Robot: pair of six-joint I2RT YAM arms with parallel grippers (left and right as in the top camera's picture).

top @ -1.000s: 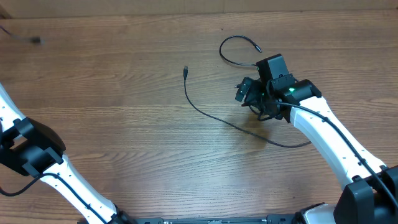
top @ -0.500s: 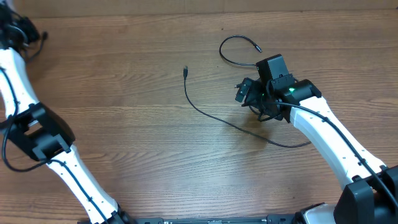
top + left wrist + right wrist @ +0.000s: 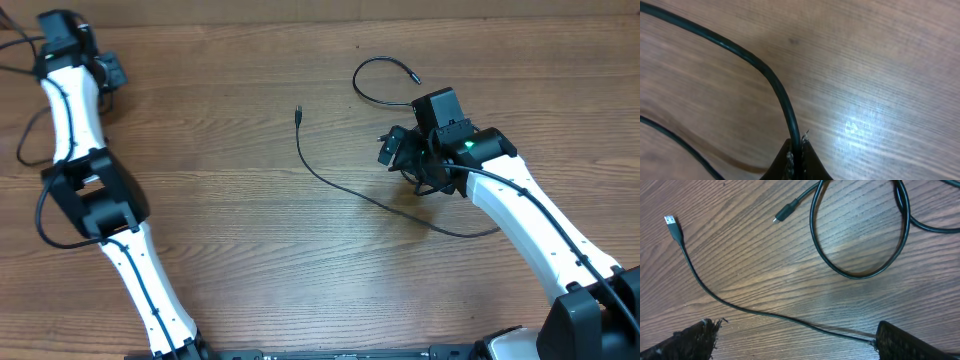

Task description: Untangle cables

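At the far left of the table (image 3: 220,250), my left gripper (image 3: 796,161) is pinched tight on the left cable (image 3: 771,80). That cable leaves the fingertips and runs away to the left. A second strand (image 3: 670,142) crosses the near-left corner of that wrist view, and I can't tell whether it belongs to the same cable.

To do this step well, I'd draw the left cable off slowly and low along the wood, watching that the strand beside it doesn't ride along. If it drags, I'd take that as a crossing I can't see from here, and I'd stop rather than pull harder.

Mid-table lies the long cable (image 3: 340,185), with its plug (image 3: 298,113) at the far end. Its body sweeps near and right until it passes under my right arm. I see no crossing along it.

Further right and far, the loop cable (image 3: 362,88) curls on itself, and its near end is hidden behind the gripper.

My right gripper (image 3: 795,342) hangs over the long cable with its jaws spread wide, holding nothing. The long cable runs toward its right finger (image 3: 910,340), so that is what I could snag if I lowered carelessly.
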